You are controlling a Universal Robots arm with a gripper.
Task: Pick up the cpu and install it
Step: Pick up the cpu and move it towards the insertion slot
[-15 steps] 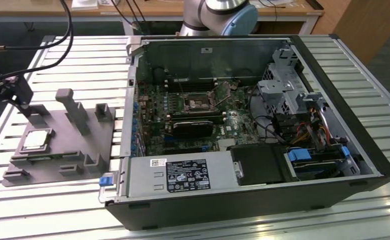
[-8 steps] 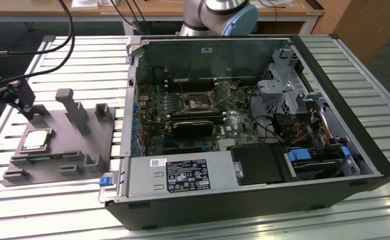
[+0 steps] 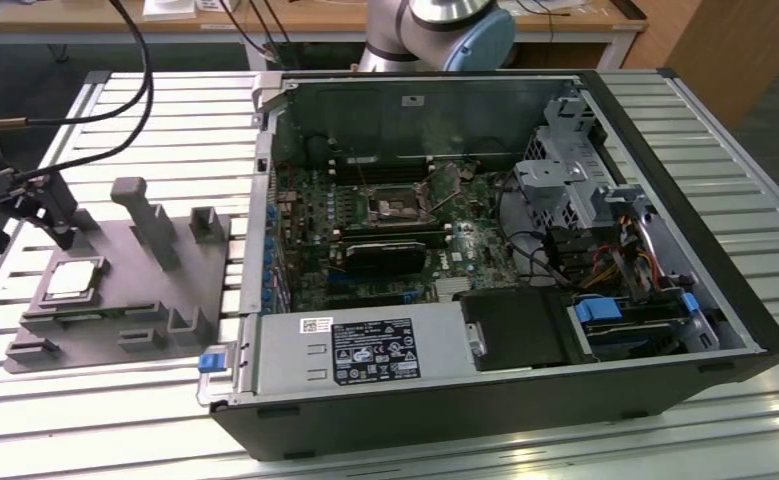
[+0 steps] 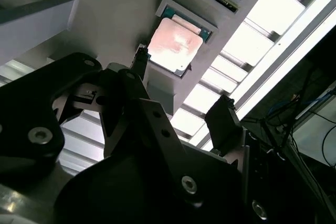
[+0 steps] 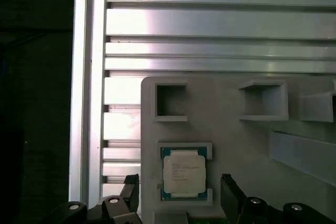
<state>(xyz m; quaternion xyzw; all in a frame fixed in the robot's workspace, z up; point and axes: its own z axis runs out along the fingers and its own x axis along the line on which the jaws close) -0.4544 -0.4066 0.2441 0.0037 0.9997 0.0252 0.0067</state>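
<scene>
The cpu [image 5: 183,173] lies flat in a square pocket of the grey plate [image 5: 236,145] on the slatted surface [image 5: 210,24], beside the open computer case [image 3: 496,250]. The pincer [image 5: 179,183] hangs above it, released, fingers spread either side, holding nothing
</scene>
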